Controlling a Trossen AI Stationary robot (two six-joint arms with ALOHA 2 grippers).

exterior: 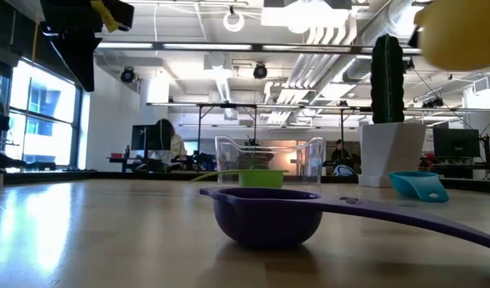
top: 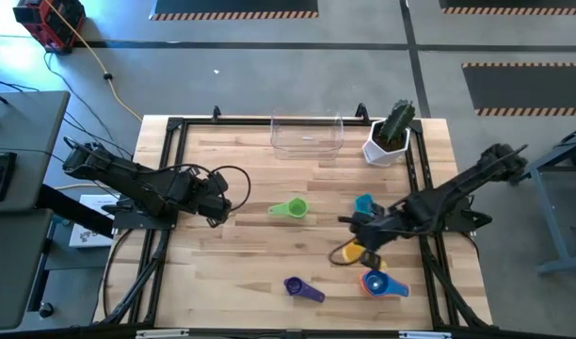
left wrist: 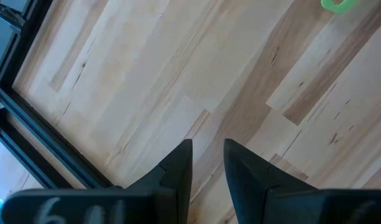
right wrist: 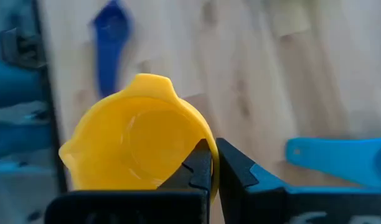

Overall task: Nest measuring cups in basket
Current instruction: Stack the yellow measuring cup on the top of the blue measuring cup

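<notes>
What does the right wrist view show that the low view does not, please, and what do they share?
Only the right wrist view shows the right gripper shut on the rim of the yellow measuring cup, and a blue cup handle on the wood. Only the low view shows the purple measuring cup up close, the green cup, the clear basket and the cactus pot. Both show the yellow cup, the teal cup and the wooden table.

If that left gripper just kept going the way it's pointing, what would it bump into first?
Probably the bare wooden table: the left gripper points down at empty boards. The small green plastic measuring cup lies farther off, to one side of that line, though depth is hard to judge.
</notes>
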